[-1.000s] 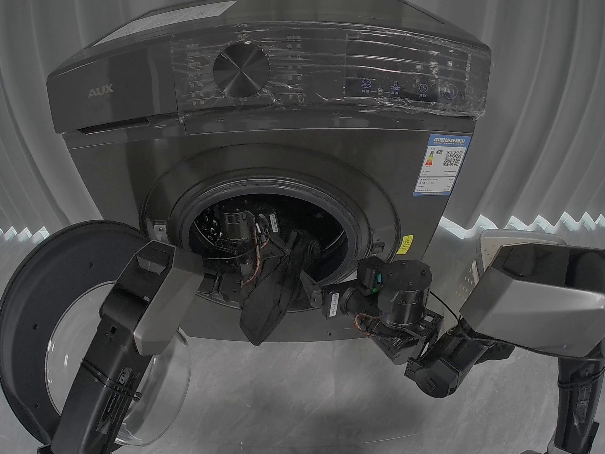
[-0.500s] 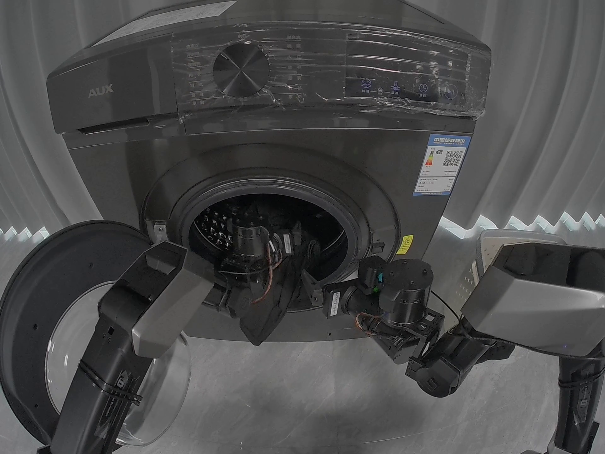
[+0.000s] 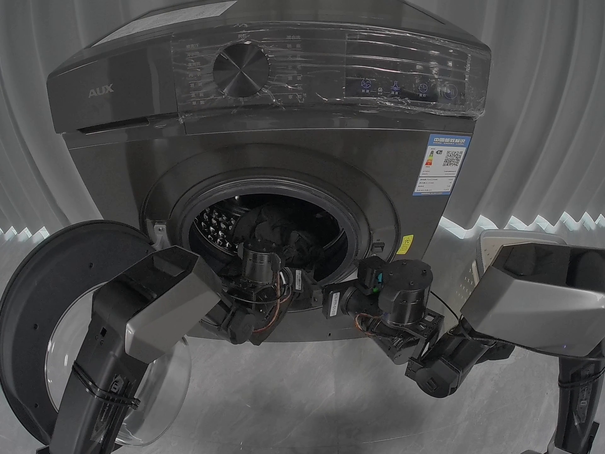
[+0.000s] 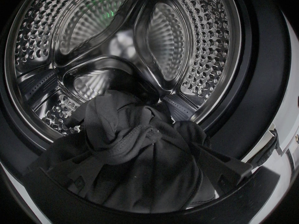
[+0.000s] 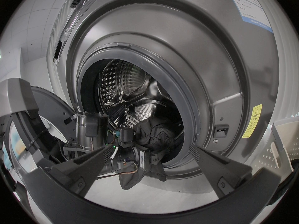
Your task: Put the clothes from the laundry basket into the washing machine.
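Note:
The grey washing machine [image 3: 271, 133] stands with its round door [image 3: 57, 285] swung open to the left. A bunched black garment [image 4: 134, 153] lies at the front of the steel drum [image 4: 168, 47], and part of it hangs over the lower lip [image 5: 132, 178]. My left gripper [image 4: 149, 175] sits at the drum mouth [image 3: 283, 282], open, with the black garment lying between its spread fingers. Just right of it and outside the opening, my right gripper [image 5: 154, 168] is also open and holds nothing [image 3: 313, 292].
A white laundry basket [image 3: 504, 241] stands on the floor to the right of the machine, behind my right arm [image 5: 286, 140]. The open door takes up the floor space on the left. Grey floor lies in front of the machine, and curtains hang behind it.
My left arm has drawn back out of the drum to its lower lip. The black garment that hung far down over the lip now sits mostly inside. My right arm has kept still.

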Available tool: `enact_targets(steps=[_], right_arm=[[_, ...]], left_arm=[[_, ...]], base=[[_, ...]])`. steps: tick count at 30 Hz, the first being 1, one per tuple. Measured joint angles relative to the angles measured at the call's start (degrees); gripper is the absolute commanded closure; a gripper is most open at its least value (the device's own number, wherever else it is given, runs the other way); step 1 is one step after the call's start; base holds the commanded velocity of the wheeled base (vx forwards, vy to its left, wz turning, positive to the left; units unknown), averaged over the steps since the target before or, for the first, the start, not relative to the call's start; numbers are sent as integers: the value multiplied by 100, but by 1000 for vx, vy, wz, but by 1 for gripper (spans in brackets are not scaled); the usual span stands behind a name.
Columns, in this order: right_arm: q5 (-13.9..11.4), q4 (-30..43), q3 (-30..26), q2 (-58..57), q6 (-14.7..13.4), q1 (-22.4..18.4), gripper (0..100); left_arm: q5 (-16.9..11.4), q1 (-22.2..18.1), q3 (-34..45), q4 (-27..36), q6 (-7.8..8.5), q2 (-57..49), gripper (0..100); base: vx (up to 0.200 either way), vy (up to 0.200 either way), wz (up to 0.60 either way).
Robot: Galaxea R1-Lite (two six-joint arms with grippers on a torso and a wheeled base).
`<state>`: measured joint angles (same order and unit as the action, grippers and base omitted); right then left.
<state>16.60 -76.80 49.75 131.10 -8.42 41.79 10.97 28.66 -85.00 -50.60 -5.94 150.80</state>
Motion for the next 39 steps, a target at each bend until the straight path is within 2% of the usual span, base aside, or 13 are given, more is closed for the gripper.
enact_targets(steps=[2, 3, 18, 31, 38, 39], right_arm=[[1, 0, 0, 2, -2, 2, 0], [1, 0, 2, 2, -2, 2, 0], [0, 0, 50, 2, -2, 13, 0], [-2, -2, 85, -6, -2, 16, 0], [-7, -2, 80, -23, -2, 13, 0], [-7, -5, 80, -26, -2, 11, 0]], left_arm=[[-2, 0, -49, 0, 0, 61, 0], [-2, -11, -66, -2, 0, 80, 100], [38, -201, -363, -11, -44, 301, 100], [495, -405, -2487, 178, -22, 552, 100], [569, -435, -2914, 222, -35, 907, 100], [569, -428, -2927, 219, -41, 933, 0]], base=[[0, 0, 0], [0, 0, 0], [0, 0, 0], [0, 0, 0], [0, 0, 0], [0, 0, 0]])
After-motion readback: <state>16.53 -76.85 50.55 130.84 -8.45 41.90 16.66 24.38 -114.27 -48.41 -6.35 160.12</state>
